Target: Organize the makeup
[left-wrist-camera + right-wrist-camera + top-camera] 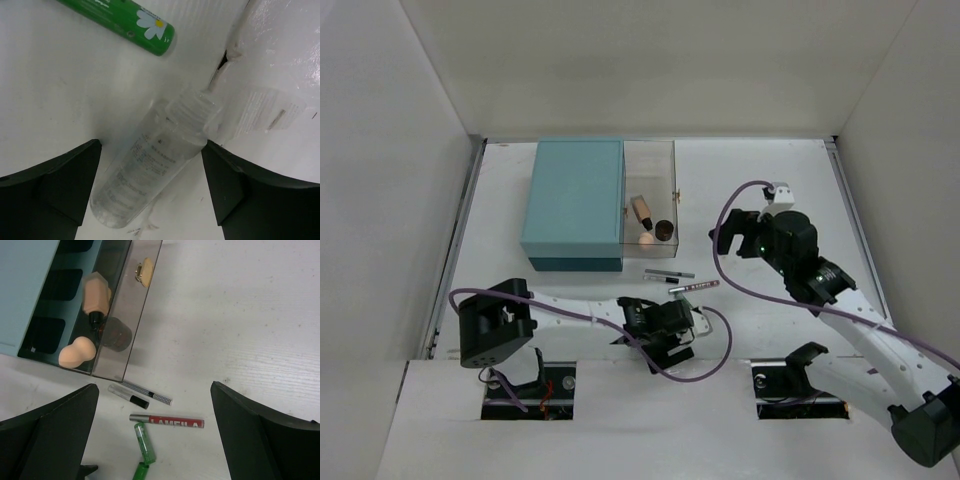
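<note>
Left tool, jaws spread, straddles clear bottle on tabletop, near green stick; right tool, spread wide, hangs above red-labelled pencil.

A large teal box sits to the left of my right gripper, well apart from it, with a darker band along its near bottom edge. A clear compartment joins the box's right side, so it lies between the box and my gripper. A small brass-coloured catch sits on the clear wall facing me. Everything rests on a white table. Plain white walls enclose the table beyond the gripper and to both sides.
</note>
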{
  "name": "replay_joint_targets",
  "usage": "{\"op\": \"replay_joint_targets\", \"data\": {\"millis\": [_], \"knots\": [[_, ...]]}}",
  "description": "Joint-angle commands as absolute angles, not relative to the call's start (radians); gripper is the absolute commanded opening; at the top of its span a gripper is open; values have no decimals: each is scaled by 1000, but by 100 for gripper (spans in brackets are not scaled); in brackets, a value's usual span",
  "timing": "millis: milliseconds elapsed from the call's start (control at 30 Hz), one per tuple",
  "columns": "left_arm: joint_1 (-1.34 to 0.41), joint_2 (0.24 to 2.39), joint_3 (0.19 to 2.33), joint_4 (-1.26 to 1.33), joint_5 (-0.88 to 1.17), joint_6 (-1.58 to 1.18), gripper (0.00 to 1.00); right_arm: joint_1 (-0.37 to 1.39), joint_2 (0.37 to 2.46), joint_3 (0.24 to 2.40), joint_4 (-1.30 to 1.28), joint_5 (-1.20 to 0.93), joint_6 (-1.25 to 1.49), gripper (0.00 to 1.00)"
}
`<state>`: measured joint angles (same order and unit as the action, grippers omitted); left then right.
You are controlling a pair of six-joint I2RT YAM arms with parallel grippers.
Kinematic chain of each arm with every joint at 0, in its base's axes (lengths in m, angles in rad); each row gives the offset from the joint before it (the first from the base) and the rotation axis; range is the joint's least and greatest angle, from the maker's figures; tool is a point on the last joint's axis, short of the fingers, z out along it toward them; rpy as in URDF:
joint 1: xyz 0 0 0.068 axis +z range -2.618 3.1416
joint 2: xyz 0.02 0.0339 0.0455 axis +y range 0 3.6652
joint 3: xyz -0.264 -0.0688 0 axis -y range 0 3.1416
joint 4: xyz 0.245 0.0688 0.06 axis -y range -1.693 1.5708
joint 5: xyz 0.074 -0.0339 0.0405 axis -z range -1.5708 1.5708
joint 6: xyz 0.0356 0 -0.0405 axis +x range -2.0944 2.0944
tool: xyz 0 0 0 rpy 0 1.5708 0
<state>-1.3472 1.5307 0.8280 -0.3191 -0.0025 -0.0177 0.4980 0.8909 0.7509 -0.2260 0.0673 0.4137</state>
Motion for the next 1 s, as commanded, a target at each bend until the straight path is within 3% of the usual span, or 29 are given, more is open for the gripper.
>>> {"op": "replay_joint_targets", "data": {"millis": [0,267,367,500,733,967], "knots": [[-1332,1587,828,-284,25,12,76,493,859,742,-187,58,439,100],[-1322,1586,867,-282,3,17,30,478,813,727,-193,58,456,100],[-1312,1517,888,-293,-26,17,22,478,804,723,-195,58,460,100],[-1291,1395,916,-307,-74,11,17,478,801,715,-190,58,462,100],[-1234,1166,1005,-273,-138,9,16,473,842,712,-186,61,472,100],[-923,1254,1215,-140,-206,11,14,466,899,709,-143,58,506,100]]}}
